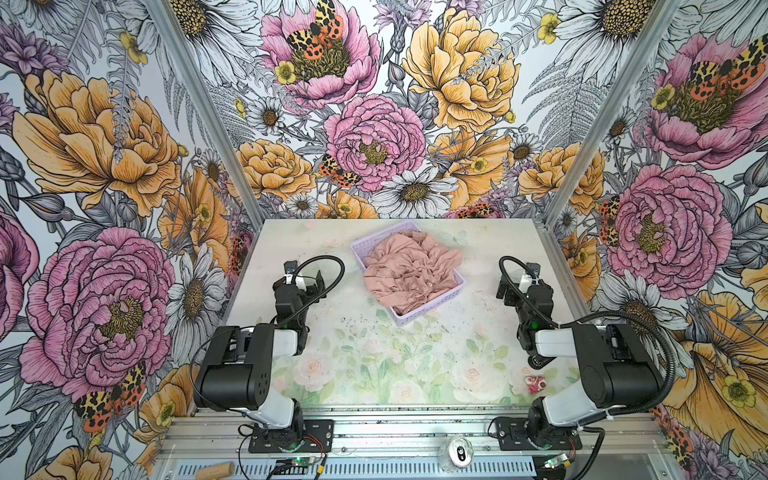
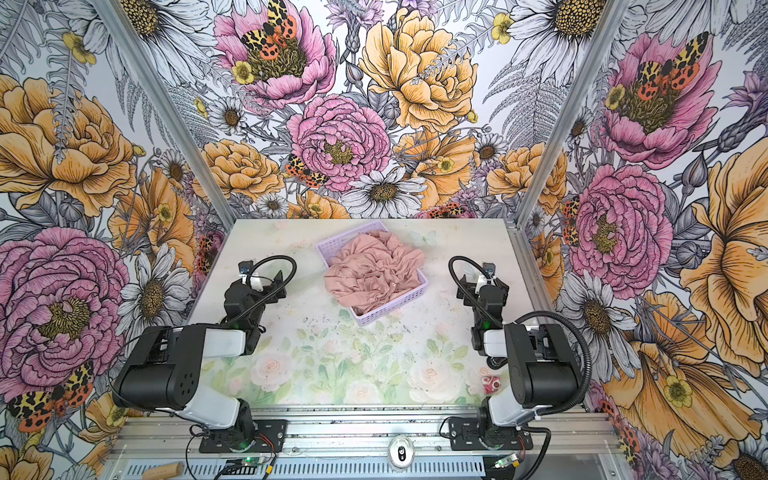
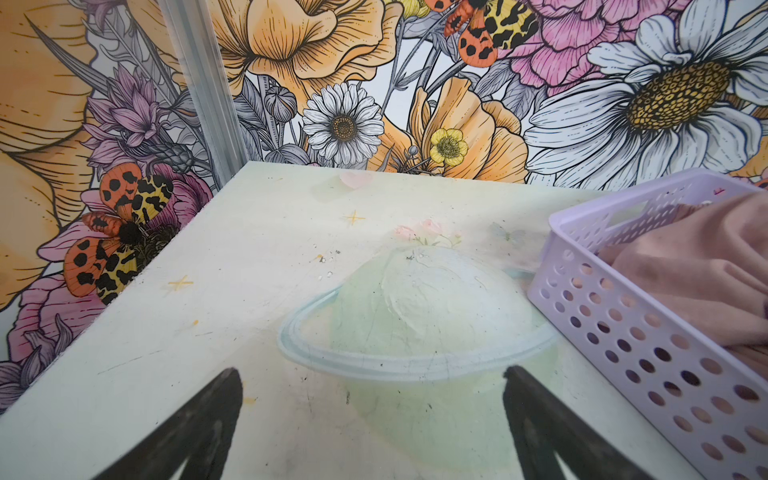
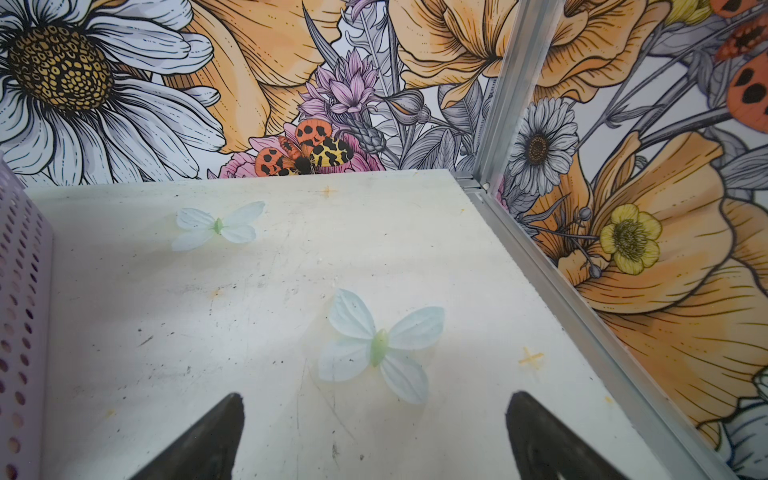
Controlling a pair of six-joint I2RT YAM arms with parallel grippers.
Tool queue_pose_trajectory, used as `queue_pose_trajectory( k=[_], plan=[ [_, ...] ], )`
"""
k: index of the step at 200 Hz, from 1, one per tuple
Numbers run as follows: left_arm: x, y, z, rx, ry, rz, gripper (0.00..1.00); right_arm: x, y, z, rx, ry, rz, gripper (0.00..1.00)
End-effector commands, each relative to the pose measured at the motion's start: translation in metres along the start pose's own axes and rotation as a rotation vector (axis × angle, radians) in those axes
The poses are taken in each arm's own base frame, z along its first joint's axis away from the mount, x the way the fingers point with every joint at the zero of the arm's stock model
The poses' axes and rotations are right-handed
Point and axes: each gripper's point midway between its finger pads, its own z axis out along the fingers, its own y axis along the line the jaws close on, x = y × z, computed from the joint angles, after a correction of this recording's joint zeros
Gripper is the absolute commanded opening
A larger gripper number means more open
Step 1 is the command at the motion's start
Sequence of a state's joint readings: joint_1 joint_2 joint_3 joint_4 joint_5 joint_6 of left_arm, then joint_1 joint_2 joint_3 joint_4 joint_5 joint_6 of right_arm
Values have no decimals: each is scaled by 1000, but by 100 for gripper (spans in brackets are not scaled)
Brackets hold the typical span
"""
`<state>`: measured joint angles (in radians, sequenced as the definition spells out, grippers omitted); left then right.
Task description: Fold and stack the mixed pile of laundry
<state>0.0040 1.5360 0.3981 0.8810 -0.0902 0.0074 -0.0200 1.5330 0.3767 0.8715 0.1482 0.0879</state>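
Note:
The mixed laundry pile (image 1: 411, 270) (image 2: 374, 270) is a crumpled heap of dusty-pink cloth. It fills a lavender perforated basket (image 1: 409, 318) (image 2: 332, 245) at the back middle of the table and spills over the rim. No print or waistband shows. My left gripper (image 1: 318, 282) (image 2: 279, 282) hovers left of the basket, open and empty. In the left wrist view its fingers (image 3: 371, 372) stand wide over bare table, with the basket (image 3: 623, 316) and pink cloth (image 3: 706, 266) to one side. My right gripper (image 1: 505, 286) (image 2: 461, 286) (image 4: 376, 395) is open and empty, right of the basket (image 4: 20, 291).
A small red-and-white object (image 1: 534, 383) lies near the front right of the table by the right arm. A drink can (image 1: 457, 451) and a wooden cylinder (image 1: 214, 471) rest on the front frame. Floral walls with aluminium posts close in three sides of the table.

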Motion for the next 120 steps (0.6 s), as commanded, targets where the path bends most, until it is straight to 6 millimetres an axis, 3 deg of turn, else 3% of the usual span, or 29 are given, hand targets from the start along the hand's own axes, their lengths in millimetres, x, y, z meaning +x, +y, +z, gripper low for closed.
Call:
queue_pose_trajectory(
  k=[1, 57, 89, 102, 120],
  plan=[
    [0, 1, -1, -7, -17, 0, 99, -4, 3, 2, -12, -7, 7, 100],
    [0, 2, -1, -4, -18, -4, 99, -4, 4, 1, -15, -9, 3, 100],
    [-26, 15, -7, -88, 18, -26, 99, -43, 7, -12, 12, 41, -23, 100],
    [-39, 13, -10, -78, 49, -36, 99, -56, 15, -19, 1, 102, -16, 97],
    [-50, -1, -14, -5, 129, -91, 99, -57, 35, -29, -31, 204, -27, 94]
  ],
)
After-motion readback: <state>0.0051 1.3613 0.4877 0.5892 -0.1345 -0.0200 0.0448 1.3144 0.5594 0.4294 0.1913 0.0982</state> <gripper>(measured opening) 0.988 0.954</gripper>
